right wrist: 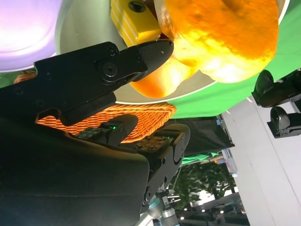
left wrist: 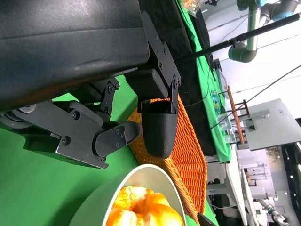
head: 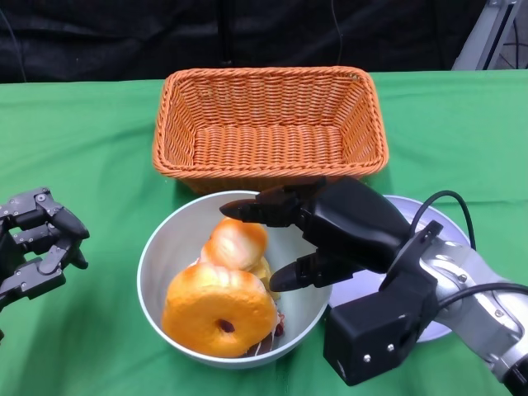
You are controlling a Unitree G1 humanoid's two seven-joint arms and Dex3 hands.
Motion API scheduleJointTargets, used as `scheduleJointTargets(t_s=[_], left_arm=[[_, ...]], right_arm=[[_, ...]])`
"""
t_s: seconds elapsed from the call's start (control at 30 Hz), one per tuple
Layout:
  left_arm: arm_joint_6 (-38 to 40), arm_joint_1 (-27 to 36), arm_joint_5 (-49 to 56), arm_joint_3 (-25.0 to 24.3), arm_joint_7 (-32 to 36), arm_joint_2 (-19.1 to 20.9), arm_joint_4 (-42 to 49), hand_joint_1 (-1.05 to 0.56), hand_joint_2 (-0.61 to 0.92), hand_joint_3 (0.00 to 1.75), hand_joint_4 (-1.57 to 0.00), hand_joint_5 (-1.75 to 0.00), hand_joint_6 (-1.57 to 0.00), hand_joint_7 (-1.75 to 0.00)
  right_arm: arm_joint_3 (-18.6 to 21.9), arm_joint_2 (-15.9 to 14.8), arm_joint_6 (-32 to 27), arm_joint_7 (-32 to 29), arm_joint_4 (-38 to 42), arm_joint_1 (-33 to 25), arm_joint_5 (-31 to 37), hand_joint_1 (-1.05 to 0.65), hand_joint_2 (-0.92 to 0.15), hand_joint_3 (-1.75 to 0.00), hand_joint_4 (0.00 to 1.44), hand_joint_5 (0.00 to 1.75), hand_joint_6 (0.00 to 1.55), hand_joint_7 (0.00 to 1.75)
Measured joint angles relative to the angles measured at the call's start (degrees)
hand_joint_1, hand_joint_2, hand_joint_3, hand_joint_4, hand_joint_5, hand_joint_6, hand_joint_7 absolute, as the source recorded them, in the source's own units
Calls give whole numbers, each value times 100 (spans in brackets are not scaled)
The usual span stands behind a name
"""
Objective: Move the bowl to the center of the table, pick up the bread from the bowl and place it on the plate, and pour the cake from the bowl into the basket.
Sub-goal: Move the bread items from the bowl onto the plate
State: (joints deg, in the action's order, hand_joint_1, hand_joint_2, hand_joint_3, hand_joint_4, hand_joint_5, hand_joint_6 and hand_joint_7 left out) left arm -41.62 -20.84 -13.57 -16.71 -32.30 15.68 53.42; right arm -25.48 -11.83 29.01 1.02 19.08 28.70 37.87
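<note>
We see our right hand (head: 280,239) reaching over the pale grey bowl (head: 161,247) from the right, with its fingers spread above and beside the smaller bun of bread (head: 238,242). One finger lies across the far rim and another sits low near the bowl's right wall. The fingers are close to the bread, but they do not grip it. The bowl stands on the green table (head: 82,140), just in front of the orange wicker basket (head: 269,124), with its far rim close to the basket's front wall. Inside the bowl, a large orange ring-shaped bread (head: 219,309) rests at the near side, and the smaller bun sits behind it. A yellow cake (right wrist: 134,21) shows beside them in the right wrist view. The lilac plate (head: 429,214) lies to the right of the bowl, mostly hidden by our right forearm. Our left hand (head: 37,243) hangs over the table left of the bowl, fingers closed, holding nothing.
</note>
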Motion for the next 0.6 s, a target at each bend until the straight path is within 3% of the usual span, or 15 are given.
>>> scheduleJointTargets(t_s=[0.13, 0.6], left_arm=[[-20, -1, 60, 46, 16, 1, 22, -10, 73, 73, -79, -148, -88, -112], [-63, -1, 81, 57, 38, 1, 47, -10, 72, 76, -79, -148, -88, -111]], right_arm=[[10, 17, -1, 180, -495, -161, -255, -63, -89, 0, 57, 5, 46, 0], [28, 13, -135, 385, -728, -270, -376, -62, -88, 0, 58, 3, 45, 0]])
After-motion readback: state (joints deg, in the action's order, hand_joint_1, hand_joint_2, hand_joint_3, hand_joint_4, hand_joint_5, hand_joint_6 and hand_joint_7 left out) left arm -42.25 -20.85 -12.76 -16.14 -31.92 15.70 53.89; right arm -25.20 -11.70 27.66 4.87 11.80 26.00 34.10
